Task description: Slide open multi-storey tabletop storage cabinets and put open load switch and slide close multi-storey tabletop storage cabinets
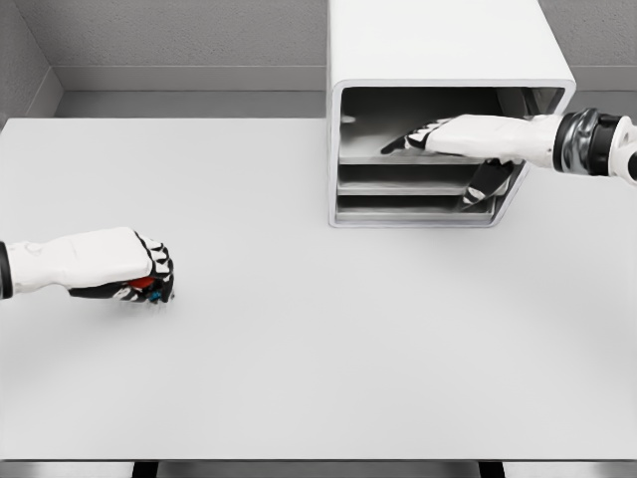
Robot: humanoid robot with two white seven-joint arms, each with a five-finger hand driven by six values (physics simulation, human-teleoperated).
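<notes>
Cabinet (438, 60) stands at the table's (318, 378) rear right.

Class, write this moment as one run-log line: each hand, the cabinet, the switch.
left hand: shut on load switch, on table | right hand: fingers extended at cabinet top tray | switch: not stowed

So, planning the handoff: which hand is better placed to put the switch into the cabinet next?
Probably left: the left hand is already shut on the load switch, while the right hand is occupied at the storage cabinet.
</notes>
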